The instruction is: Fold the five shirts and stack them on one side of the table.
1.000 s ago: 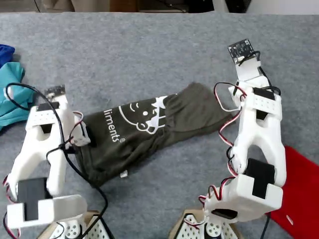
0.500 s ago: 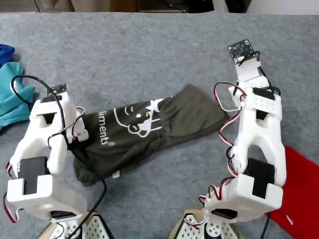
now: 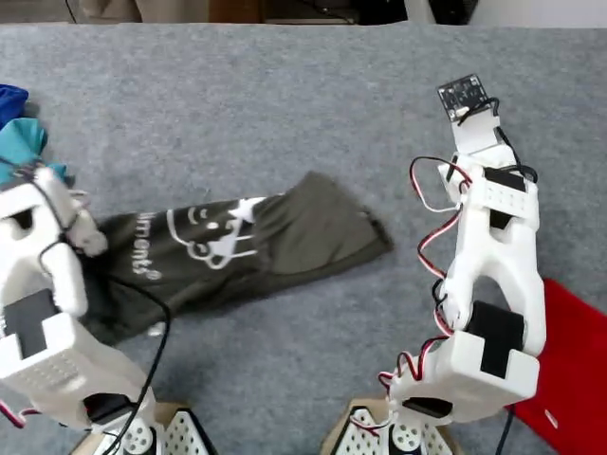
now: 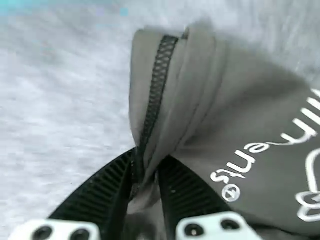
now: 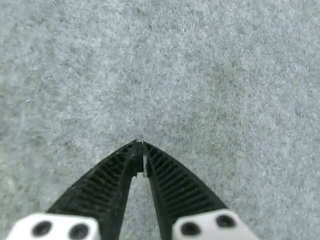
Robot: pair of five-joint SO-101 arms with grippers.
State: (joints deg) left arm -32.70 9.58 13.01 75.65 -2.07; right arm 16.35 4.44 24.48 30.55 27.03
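Showing four shirts and two arms on a grey table (image 3: 285, 85).

Shirts, counted: one dark olive shirt (image 3: 275, 237) with a white print, one teal shirt (image 3: 24, 142), one blue shirt (image 3: 8, 100) and one red shirt (image 3: 574, 355). The dark olive shirt lies left of centre, gathered into a long band that runs from the near left toward the right. Its right end stops short of the right arm. The teal shirt lies bunched at the left edge, with the blue shirt just beyond it on the far side. The red shirt lies at the near right edge, partly behind the right arm.

Arms, counted: two, each with one gripper. The left arm (image 3: 43, 294) stands at the near left, bent forward over the left end of the dark olive shirt. The left gripper (image 4: 146, 172) is nearly closed, its two black ribbed fingers (image 4: 185, 192) pinching the stitched hem of that shirt, and the cloth rises in a fold from between them.

The right arm (image 3: 488, 275) reaches from its near base straight toward the far side, right of the dark olive shirt. The right gripper (image 5: 140, 150) points down at bare table, its tips meeting with nothing between them.
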